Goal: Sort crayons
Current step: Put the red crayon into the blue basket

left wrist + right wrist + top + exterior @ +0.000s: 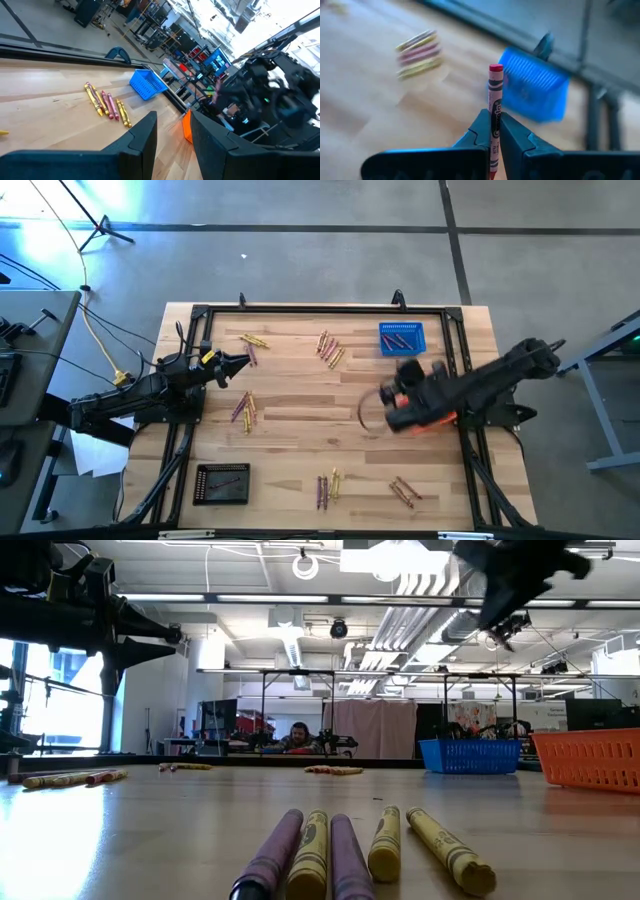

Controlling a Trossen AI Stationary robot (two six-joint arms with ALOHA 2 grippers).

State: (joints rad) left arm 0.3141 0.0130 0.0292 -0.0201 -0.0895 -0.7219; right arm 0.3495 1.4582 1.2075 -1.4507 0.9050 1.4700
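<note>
Several small bunches of crayons, yellow, red and purple, lie flat on the wooden table (300, 450): far left (255, 340), far middle (330, 350), left middle (243, 408), near middle (327, 488) and near right (405, 492). My right gripper (494, 116) hangs above the table's right half (395, 398), shut on one red crayon (495, 90). It points slantwise down at the blue basket (535, 90). My left gripper (172, 132) waits open and level at the left side (235, 363), holding nothing. My right gripper pinches the red crayon about its middle (495, 111) between the two fingers. The crayon lies along the fingers; one end (495, 69) sticks out well past the fingertips, and the other runs back between them. The crayon is lifted clear of the table.
The blue basket (402, 337) stands at the far right with a few crayons in it. A black basket (221, 483) sits near left. An orange basket (590, 758) stands on the right, mostly under the right arm in the high view. A black frame (300, 308) borders the table.
</note>
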